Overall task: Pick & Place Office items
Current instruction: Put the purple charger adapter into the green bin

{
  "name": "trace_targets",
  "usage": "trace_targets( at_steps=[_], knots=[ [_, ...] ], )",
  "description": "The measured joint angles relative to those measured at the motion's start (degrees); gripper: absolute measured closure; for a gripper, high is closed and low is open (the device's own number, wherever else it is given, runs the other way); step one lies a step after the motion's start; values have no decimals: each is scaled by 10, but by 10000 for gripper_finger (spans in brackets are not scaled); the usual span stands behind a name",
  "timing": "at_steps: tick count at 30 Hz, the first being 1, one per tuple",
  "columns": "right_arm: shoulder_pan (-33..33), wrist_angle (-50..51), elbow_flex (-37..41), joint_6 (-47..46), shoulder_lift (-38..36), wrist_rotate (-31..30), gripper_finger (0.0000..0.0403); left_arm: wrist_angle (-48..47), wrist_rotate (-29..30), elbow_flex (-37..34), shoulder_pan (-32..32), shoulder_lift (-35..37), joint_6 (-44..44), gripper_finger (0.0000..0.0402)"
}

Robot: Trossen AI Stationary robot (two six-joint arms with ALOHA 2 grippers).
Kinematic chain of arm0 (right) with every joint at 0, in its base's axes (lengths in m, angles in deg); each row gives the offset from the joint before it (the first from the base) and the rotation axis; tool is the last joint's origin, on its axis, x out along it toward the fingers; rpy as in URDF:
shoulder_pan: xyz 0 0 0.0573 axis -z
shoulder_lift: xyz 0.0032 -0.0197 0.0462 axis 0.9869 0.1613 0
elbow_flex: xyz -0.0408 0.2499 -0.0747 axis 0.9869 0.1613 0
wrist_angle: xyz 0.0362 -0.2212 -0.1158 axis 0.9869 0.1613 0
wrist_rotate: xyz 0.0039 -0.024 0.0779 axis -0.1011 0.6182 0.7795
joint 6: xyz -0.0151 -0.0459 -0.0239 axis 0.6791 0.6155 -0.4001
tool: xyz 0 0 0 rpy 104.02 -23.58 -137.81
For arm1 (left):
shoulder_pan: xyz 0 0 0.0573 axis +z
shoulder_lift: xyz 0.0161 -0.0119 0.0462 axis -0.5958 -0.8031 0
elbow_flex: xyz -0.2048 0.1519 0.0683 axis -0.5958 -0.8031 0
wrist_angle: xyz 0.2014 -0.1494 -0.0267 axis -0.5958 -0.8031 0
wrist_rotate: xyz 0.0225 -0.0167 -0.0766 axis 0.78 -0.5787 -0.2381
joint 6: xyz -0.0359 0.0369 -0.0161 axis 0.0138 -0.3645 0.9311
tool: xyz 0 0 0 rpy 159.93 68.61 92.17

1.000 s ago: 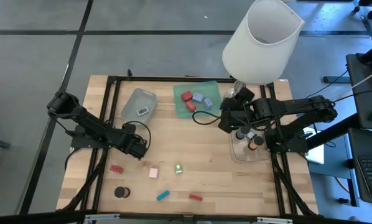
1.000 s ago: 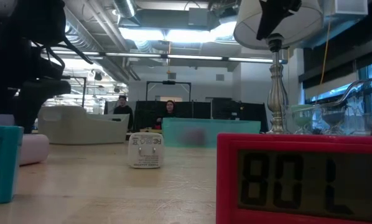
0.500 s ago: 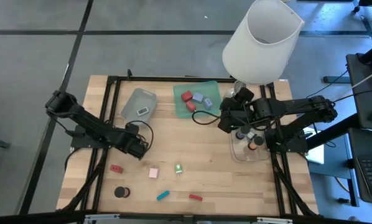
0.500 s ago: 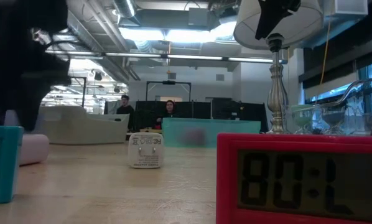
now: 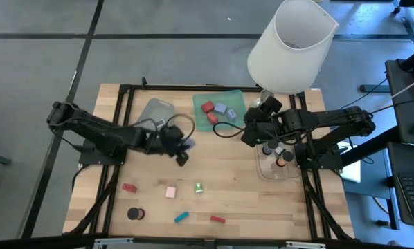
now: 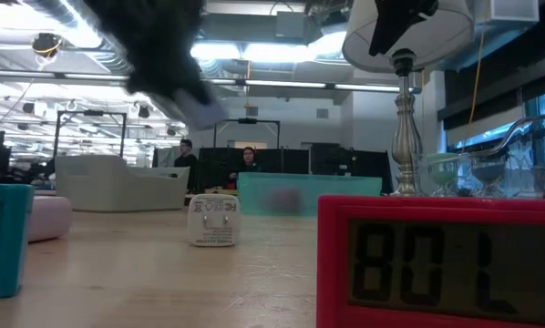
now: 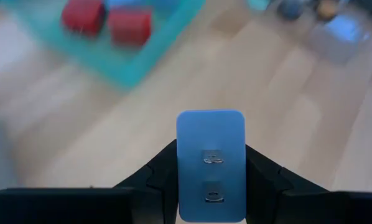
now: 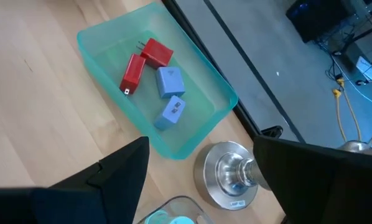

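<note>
Left hand (image 7: pixel 211 186) grips a lavender block (image 7: pixel 210 163), long axis pointing forward.

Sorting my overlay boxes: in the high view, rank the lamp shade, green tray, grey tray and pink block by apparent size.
1. Lamp shade, though it stands nearer the camera, which inflates it.
2. Green tray.
3. Grey tray: partly hidden by the left arm, so its place against the green tray is unsure.
4. Pink block.
</note>
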Motion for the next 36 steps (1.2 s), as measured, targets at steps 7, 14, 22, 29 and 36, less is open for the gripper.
trace_targets(
  at_steps=[7, 14, 22, 29, 36],
  knots=[
    [0, -14, 0, -4, 0, 5, 111, 196, -78, 0, 144, -34, -223, 285],
    [0, -64, 0, -3, 0, -9, 111, 337, -124, 0, 252, -112, -304, 285],
    [0, -87, 0, -2, 0, -15, 111, 367, -190, 0, 314, -202, -293, 285],
    [0, -87, 0, -2, 0, -15, 111, 361, -234, 27, 326, -246, -297, 282],
    [0, -87, 0, -2, 0, -15, 111, 252, -234, 64, 323, -250, -325, 281]
  ],
)
